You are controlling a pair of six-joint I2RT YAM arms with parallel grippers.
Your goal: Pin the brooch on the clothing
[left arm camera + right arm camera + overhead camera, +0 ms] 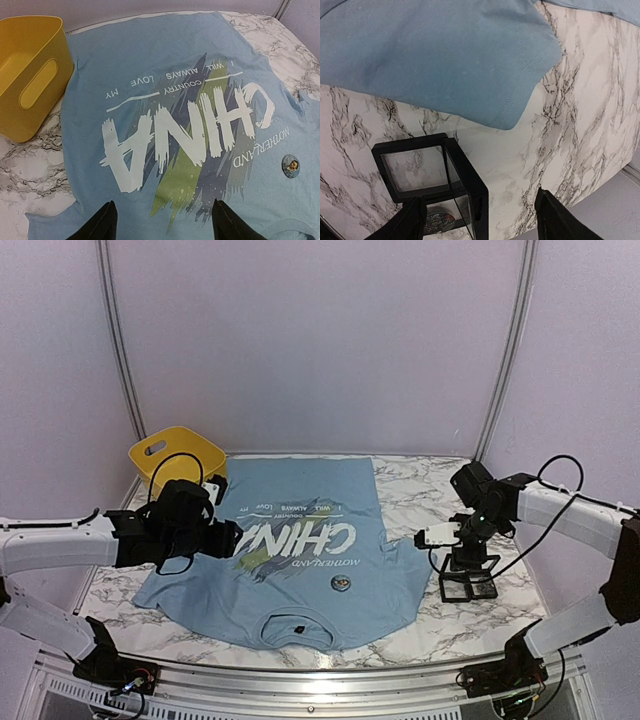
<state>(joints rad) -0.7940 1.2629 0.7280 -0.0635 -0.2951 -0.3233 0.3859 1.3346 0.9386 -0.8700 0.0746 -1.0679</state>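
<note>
The clothing (290,550), a light blue T-shirt with white "CHINA" lettering, lies flat on the marble table with its collar toward me. A small round brooch (340,583) (291,165) rests on the chest just below the print. My left gripper (232,538) (162,222) hovers open over the left half of the shirt, with only the printed fabric (165,125) between its fingers. My right gripper (465,562) (480,222) is open above an opened black display case (467,585) (465,180), right of the shirt's sleeve (470,65). A round patterned piece (437,221) lies inside the case.
A yellow basket (175,455) (30,75) stands at the back left, touching the shirt's edge. Bare marble table (430,485) (560,125) lies right of the shirt, and its edge (600,205) runs close to my right gripper. Flat walls close in the back.
</note>
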